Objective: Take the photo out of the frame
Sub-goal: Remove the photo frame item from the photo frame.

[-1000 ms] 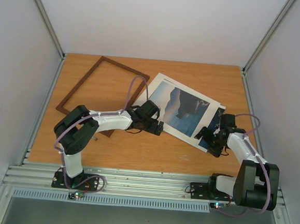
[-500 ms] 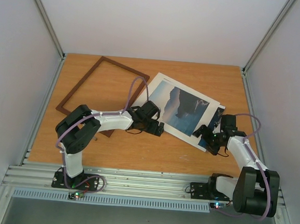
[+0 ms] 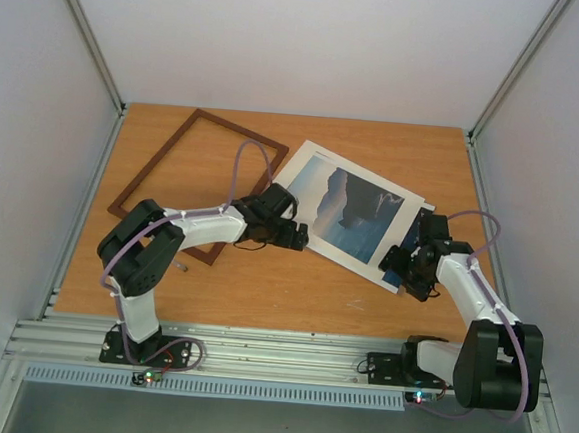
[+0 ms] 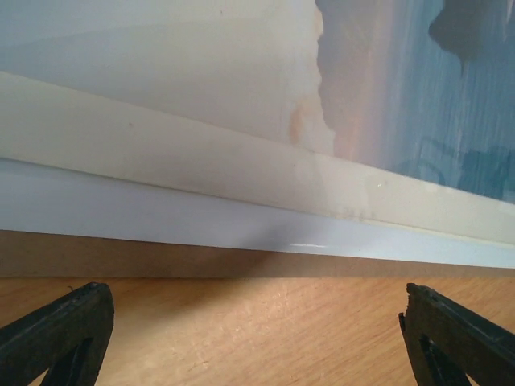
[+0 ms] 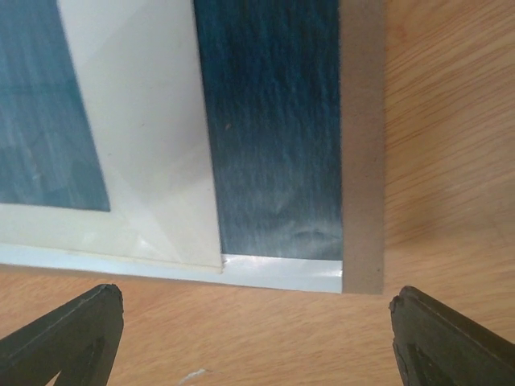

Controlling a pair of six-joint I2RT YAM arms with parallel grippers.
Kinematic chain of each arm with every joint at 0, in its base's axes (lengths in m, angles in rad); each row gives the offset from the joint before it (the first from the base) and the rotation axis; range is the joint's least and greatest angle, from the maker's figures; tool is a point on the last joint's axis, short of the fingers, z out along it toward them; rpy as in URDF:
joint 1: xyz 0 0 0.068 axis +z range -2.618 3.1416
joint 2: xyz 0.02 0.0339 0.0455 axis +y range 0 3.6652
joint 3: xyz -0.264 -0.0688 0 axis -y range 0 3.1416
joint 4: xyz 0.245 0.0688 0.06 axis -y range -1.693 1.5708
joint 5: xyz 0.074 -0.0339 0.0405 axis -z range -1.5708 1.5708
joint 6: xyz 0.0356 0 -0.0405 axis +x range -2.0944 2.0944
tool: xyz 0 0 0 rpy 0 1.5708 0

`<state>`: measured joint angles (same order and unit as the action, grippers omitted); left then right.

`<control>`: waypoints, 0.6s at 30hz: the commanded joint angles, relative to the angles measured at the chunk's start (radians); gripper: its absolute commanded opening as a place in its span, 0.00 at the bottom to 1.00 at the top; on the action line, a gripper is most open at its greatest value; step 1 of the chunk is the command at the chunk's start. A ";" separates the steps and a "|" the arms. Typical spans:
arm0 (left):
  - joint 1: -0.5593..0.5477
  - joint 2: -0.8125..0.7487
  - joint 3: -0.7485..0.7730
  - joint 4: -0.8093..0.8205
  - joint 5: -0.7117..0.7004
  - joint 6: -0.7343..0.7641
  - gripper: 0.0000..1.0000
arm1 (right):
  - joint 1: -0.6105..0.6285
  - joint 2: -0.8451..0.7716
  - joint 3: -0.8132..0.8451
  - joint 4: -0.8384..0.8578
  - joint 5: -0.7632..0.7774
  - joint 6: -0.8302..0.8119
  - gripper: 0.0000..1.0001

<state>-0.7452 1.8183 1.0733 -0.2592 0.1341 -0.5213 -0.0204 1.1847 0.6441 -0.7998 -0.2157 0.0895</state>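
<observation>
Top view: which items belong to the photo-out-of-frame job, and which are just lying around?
Job:
- photo, lying under the mat
- frame, empty, apart on the left
- left gripper and right gripper, both open, holding nothing

Lying about:
- white mat board, on top of the photo
- brown backing board, beneath the photo

frame (image 3: pixel 153 163): near and right sides partly hidden under left arm (image 3: pixel 203 227)
photo (image 3: pixel 355 207): part of right edge hidden behind right gripper (image 3: pixel 406 269); cut off by both wrist views' edges
left fingers (image 4: pixel 56 326): cut off at bottom edge
</observation>
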 commanded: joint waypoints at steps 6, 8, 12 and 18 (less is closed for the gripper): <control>0.037 -0.047 0.066 -0.040 0.008 0.015 0.98 | 0.098 0.090 0.057 -0.022 0.096 0.078 0.82; 0.045 -0.021 0.093 -0.063 0.010 0.022 0.98 | 0.113 0.100 0.061 -0.010 0.108 0.093 0.77; 0.048 0.020 0.122 -0.087 0.015 0.036 0.98 | 0.122 0.126 0.060 0.006 0.123 0.114 0.70; 0.049 0.054 0.126 -0.093 0.011 0.044 0.98 | 0.122 0.128 0.035 0.025 0.136 0.141 0.61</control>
<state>-0.6998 1.8355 1.1828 -0.3294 0.1425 -0.4992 0.0937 1.3102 0.6846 -0.7921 -0.1104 0.1947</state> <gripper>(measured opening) 0.977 0.614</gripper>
